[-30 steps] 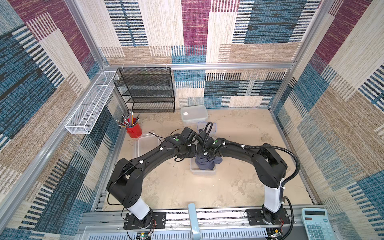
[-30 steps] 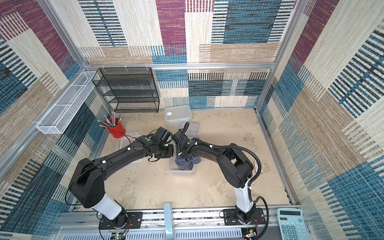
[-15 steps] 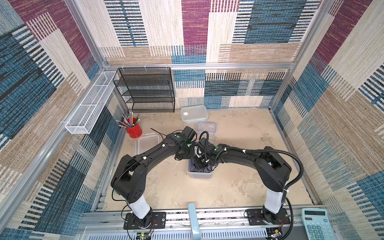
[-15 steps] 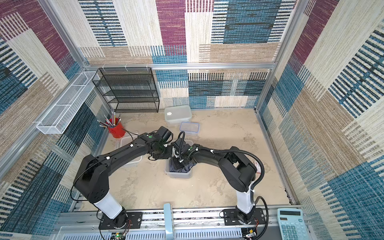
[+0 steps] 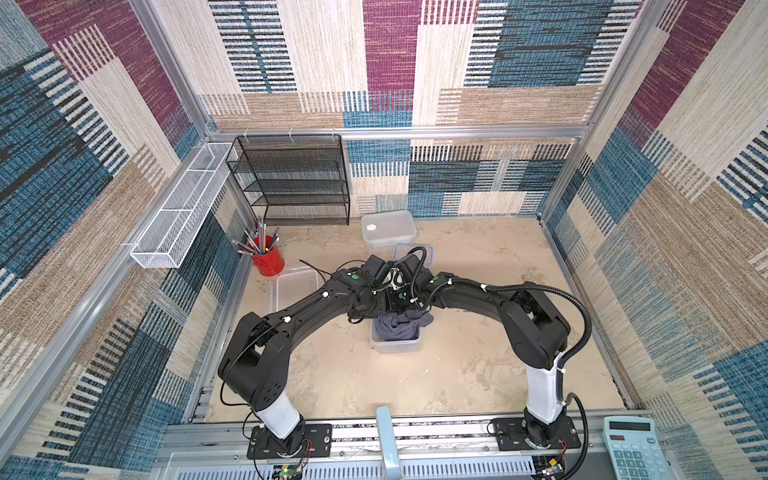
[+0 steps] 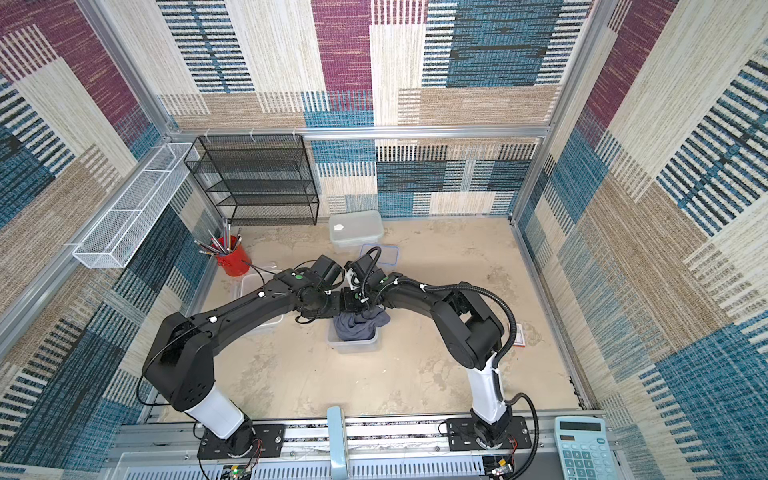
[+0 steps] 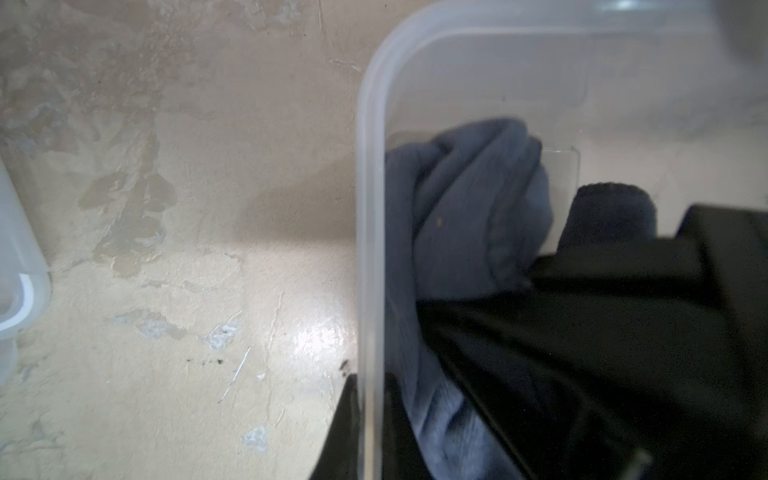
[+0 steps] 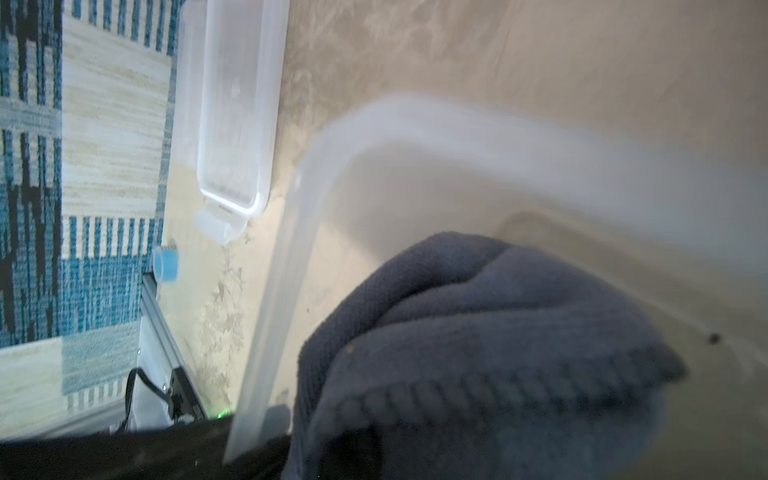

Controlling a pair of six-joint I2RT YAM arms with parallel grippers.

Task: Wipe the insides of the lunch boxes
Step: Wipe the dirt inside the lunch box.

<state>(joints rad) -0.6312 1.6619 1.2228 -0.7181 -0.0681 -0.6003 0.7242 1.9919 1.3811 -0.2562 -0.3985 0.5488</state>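
In both top views the small translucent lunch box (image 5: 395, 344) (image 6: 353, 344) stands mid-table with a grey-blue cloth (image 5: 397, 326) (image 6: 357, 324) bunched in it. My left gripper (image 7: 371, 386) is shut on the box's rim (image 7: 370, 208), one finger inside and one outside. Over the box's far end, my right gripper (image 5: 405, 311) is shut on the cloth (image 8: 478, 332), which hides its fingertips. The medium lunch box (image 5: 295, 284) lies open under my left arm. The large lunch box (image 5: 388, 228) stands lidded at the back. A blue-rimmed lid (image 5: 428, 251) lies behind the wrists.
A red cup of pencils (image 5: 268, 259) stands at the left by the black mesh shelf (image 5: 291, 178). A white wire basket (image 5: 183, 203) hangs on the left wall. A calculator (image 5: 631, 449) sits on the front right rail.
My right gripper pushed the cloth down into the small box towards the front, then drew it back up to the far end. The left gripper kept its hold on the rim.
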